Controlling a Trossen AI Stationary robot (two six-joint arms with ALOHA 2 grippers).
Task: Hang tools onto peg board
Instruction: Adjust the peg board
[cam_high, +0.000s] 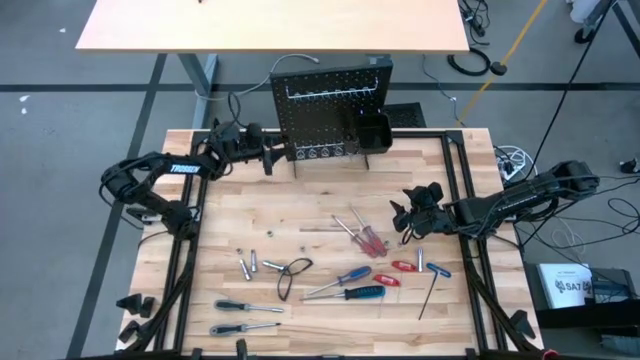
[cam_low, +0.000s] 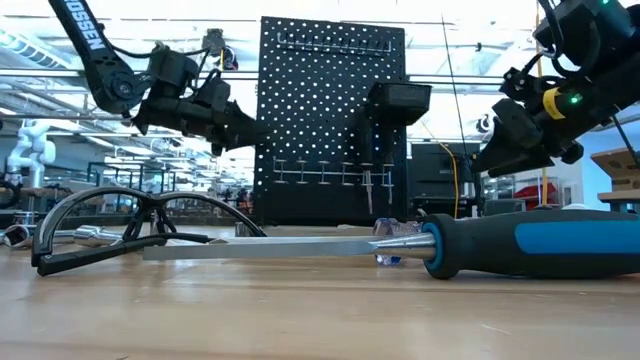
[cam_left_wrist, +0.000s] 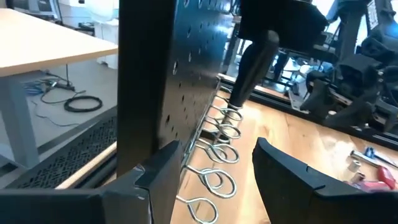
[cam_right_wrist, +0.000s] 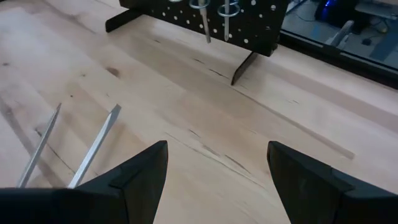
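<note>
Jaws apart both arms: left gripper (cam_high: 268, 152) beside peg board (cam_high: 330, 105) edge; right gripper (cam_high: 402, 215) above bare tabletop.

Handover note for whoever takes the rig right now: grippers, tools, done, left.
Left gripper: open, empty, at the peg board's left edge by the lower ring hooks.
Right gripper: open, empty, above bare tabletop right of centre.
Done: one black-handled tool hangs in a ring hook; two thin shafts show through the hooks.
Left: everything on the table: red-handled screwdrivers, blue-handled screwdrivers, black-framed glasses, silver bits, hex key, two screwdrivers at the front left.
</note>
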